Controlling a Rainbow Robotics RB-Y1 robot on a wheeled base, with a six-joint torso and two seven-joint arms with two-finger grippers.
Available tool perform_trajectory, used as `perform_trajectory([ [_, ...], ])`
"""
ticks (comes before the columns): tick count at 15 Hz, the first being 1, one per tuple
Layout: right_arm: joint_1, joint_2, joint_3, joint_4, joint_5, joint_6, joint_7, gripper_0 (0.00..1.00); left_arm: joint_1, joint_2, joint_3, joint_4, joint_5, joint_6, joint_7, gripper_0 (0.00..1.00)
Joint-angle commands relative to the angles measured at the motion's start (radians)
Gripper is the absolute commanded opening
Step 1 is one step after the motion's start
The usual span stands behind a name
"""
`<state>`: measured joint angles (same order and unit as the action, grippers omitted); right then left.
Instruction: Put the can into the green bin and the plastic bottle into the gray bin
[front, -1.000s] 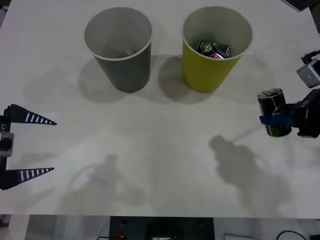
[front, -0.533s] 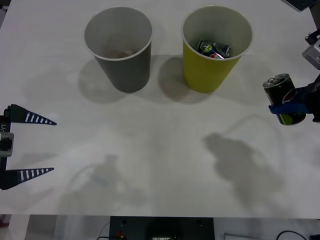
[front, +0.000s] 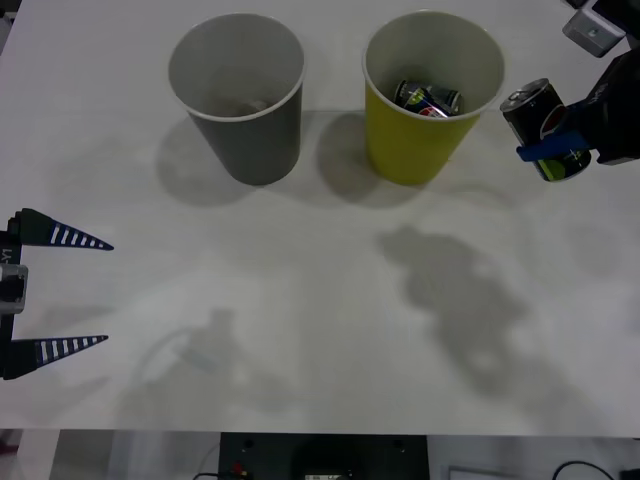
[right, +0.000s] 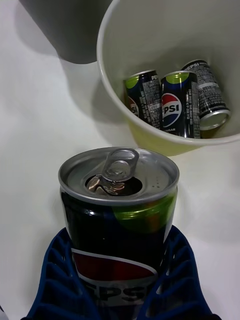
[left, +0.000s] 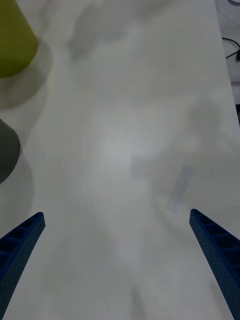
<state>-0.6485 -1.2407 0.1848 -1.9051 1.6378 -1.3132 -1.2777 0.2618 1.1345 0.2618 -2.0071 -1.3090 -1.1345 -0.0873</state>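
My right gripper (front: 552, 145) is shut on the can (front: 543, 122), a black can with a yellow-green patch, a Pepsi logo and a silver top. It holds the can tilted in the air just right of the green bin (front: 420, 150), at about rim height. In the right wrist view the can (right: 120, 220) sits between the blue fingers (right: 55, 280), near the green bin's rim (right: 107, 75). The gray bin (front: 255, 140) stands left of the green one. A faint shape lies at its bottom; I cannot tell whether it is the plastic bottle.
Three similar cans (right: 172, 102) lie inside the green bin. My left gripper (front: 75, 290) hangs open at the table's left edge, far from both bins. White tabletop (front: 320, 300) stretches between the bins and the front edge.
My right gripper has carried the can up and toward the back, from the right edge at mid-table to beside the green bin's rim. The left arm has stayed still.
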Motion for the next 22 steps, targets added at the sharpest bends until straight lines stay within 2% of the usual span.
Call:
perform_trajectory([
  [1,-0.16,0.007,0.125,0.106,0.0,0.0,0.0,0.0,0.0,0.0,0.0,0.0,0.0,0.0,0.0,1.0],
  [4,-0.321,0.04,0.248,0.228,0.004,0.0,0.0,0.0,0.0,0.0,0.0,0.0,0.0,0.0,0.0,1.0],
  [9,-0.536,0.184,0.363,0.475,0.053,0.003,0.001,0.0,0.0,0.0,0.0,0.0,0.0,0.0,0.0,1.0],
  [10,-0.563,0.205,0.377,0.512,0.063,0.006,0.001,0.0,0.0,0.0,0.0,0.0,0.0,0.0,0.0,1.0],
  [14,-0.634,0.334,0.387,0.641,0.201,0.019,0.001,0.0,0.0,0.0,0.0,0.0,0.0,0.0,0.0,1.0],
  [18,-0.646,0.397,0.387,0.695,0.284,0.058,0.004,0.0,0.0,0.0,0.0,0.0,0.0,0.0,0.0,1.0],
  [19,-0.646,0.402,0.387,0.695,0.298,0.058,0.006,0.05,0.0,0.0,0.0,0.0,0.0,0.0,0.0,1.0],
  [20,-0.646,0.402,0.387,0.695,0.306,0.058,0.017,0.18,0.0,0.0,0.0,0.0,0.0,0.0,0.0,1.0],
  [22,-0.646,0.4,0.387,0.695,0.307,0.058,0.087,0.66,0.0,0.0,0.0,0.0,0.0,0.0,0.0,1.0],
])
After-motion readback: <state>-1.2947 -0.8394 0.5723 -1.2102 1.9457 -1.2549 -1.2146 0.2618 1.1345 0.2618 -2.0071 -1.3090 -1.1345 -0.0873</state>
